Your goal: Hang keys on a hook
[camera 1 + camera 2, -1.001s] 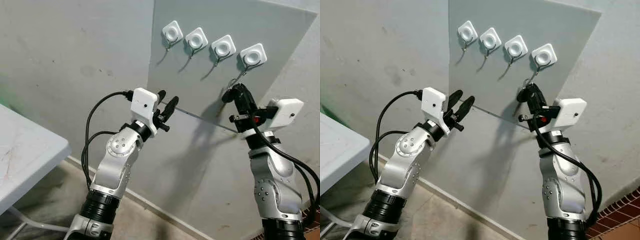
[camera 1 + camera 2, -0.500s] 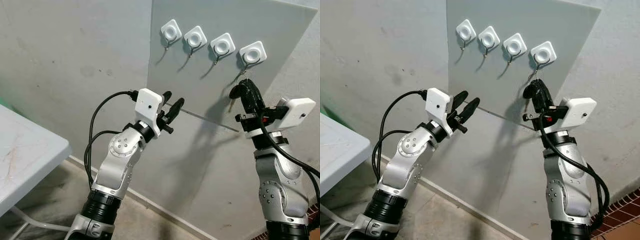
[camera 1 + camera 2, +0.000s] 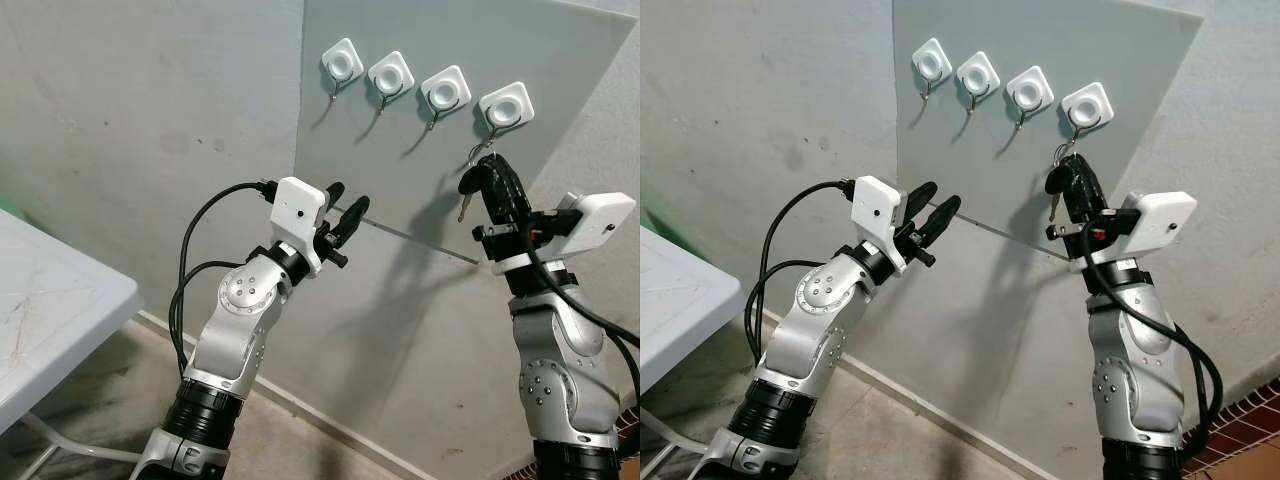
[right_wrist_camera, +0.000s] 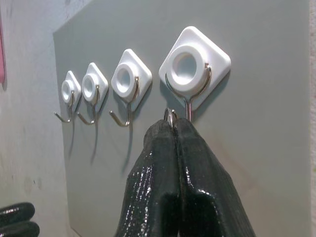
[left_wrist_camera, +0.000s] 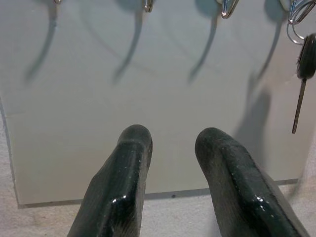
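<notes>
Your right tool (image 4: 174, 129) is raised to the grey panel (image 3: 560, 70) on the wall, its two black fingers pressed together on the key ring (image 4: 169, 115), right under the wire hook of the hook (image 3: 506, 106) nearest the panel's right edge. From your right wrist view the ring's top pokes out between the fingertips and sits just beside the hook's wire stem; you cannot tell from here whether it is already threaded over the hook. The keys (image 3: 468, 190) hang below the ring on the side of the tool facing the other arm, with a black key head and a thin metal blade pointing down, close against the panel.

The other three hooks (image 3: 393, 73) run in a row toward the panel's left edge, each a white diamond pad with a wire hook below, and all three are bare.

Your left tool (image 3: 342, 210) is held up near the panel's lower left corner, well apart from the keys, fingers a little apart and gripping nothing. Your left wrist view looks along those fingers (image 5: 124, 163) at the lower part of the panel.

A white table (image 3: 60, 300) corner sits at your far left.
</notes>
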`<state>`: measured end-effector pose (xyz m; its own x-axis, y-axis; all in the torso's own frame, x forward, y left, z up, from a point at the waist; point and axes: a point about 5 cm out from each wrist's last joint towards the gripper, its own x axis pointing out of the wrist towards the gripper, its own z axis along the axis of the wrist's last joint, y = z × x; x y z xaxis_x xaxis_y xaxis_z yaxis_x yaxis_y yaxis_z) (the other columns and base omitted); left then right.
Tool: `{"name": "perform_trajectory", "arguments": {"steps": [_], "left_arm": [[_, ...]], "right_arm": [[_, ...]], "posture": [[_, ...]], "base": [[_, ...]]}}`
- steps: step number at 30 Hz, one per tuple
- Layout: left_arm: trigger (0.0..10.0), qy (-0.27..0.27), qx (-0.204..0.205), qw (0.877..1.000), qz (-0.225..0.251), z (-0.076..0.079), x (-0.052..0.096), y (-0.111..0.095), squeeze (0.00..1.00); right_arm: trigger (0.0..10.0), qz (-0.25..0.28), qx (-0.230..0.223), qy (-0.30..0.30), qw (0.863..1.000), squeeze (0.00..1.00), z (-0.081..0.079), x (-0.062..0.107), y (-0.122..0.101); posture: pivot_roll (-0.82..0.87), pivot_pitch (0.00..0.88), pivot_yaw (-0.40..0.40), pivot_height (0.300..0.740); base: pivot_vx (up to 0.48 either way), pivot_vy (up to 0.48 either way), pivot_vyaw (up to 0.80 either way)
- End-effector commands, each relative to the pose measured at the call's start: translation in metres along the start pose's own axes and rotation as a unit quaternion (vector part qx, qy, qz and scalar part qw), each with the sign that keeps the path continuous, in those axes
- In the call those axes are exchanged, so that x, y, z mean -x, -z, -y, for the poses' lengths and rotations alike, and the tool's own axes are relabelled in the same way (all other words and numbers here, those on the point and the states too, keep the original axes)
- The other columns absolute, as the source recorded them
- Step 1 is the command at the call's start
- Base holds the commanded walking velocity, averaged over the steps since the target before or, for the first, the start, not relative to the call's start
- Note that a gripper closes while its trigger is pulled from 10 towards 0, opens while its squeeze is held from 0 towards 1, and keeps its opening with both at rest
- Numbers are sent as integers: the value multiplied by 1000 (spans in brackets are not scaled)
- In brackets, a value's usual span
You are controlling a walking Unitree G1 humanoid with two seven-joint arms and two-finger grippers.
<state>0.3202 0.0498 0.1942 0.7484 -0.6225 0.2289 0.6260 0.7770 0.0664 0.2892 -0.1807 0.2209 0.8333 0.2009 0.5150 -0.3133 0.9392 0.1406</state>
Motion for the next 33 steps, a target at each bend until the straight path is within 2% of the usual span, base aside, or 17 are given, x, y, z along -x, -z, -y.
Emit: {"name": "perform_trajectory", "arguments": {"steps": [1, 7, 14, 19, 24, 25, 28, 32, 33], "left_arm": [[10000, 12, -7, 1000, 12, 4, -4, -8, 0], [10000, 10, -6, 1000, 11, 5, -4, -8, 0], [10000, 8, -5, 1000, 11, 4, -4, -8, 0], [10000, 4, -3, 1000, 12, 3, -3, -8, 0], [10000, 2, -2, 1000, 11, 2, -3, -8, 0], [10000, 1, -2, 1000, 11, 1, -3, -8, 0], [10000, -4, -1, 1000, 10, 0, -2, -8, 0], [10000, -12, -1, 1000, 8, -2, -1, -5, 0], [10000, -16, -1, 1000, 6, -3, 0, -5, 0]], "right_arm": [[10000, 26, 0, 4, 1000, 0, 2, -4, -13], [10000, 32, -15, 14, 999, 0, 4, -6, -14], [10000, 25, -91, 44, 995, 0, 10, -6, -10], [10000, -8, -181, 50, 982, 0, 11, 2, 5], [10000, -29, -211, 45, 976, 0, 7, 8, 16], [10000, -33, -213, 45, 975, 1000, 6, 10, 19], [10000, -45, -223, 51, 973, 1000, 4, 13, 26], [10000, -56, -209, 52, 975, 1000, 1, 15, 32], [10000, -59, -205, 54, 976, 431, 1, 15, 33]], "posture": [[89, 0, -63, 740], [90, 0, -65, 740], [93, 0, -66, 740], [97, 0, -69, 740], [98, 0, -69, 740], [99, 0, -68, 740], [102, 0, -69, 740], [105, 0, -70, 740], [105, 0, -70, 740]], "base": [[0, 0, 0], [0, 0, 0], [0, 0, 0], [0, 0, 0], [0, 0, 0], [0, 0, 0], [0, 0, 0], [0, 0, 0], [0, 0, 0]]}}
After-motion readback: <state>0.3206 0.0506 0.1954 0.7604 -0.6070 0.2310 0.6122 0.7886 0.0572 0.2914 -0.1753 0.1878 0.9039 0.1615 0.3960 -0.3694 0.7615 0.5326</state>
